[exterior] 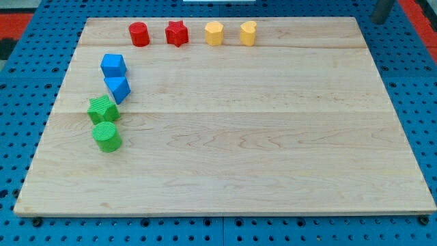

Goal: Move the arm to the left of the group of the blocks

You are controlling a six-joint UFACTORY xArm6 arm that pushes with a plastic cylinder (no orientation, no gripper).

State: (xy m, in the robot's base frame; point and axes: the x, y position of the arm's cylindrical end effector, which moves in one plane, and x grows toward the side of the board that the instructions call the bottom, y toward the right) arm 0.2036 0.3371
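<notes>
Along the board's top edge stands a row: a red cylinder (139, 34), a red star (177, 33), a yellow hexagon (214, 33) and a second yellow block (248, 33). Down the view's left side runs a column: a blue cube (113, 65), a blue wedge-shaped block (118, 88), a green ribbed block (102, 109) and a green cylinder (107, 137). My tip (377, 20) shows at the view's top right corner, just beyond the board's top right corner. It is far to the right of all the blocks and touches none.
The wooden board (273, 150) lies on a blue perforated table (13, 102). A red strip (416, 10) shows at the view's top right, behind the rod.
</notes>
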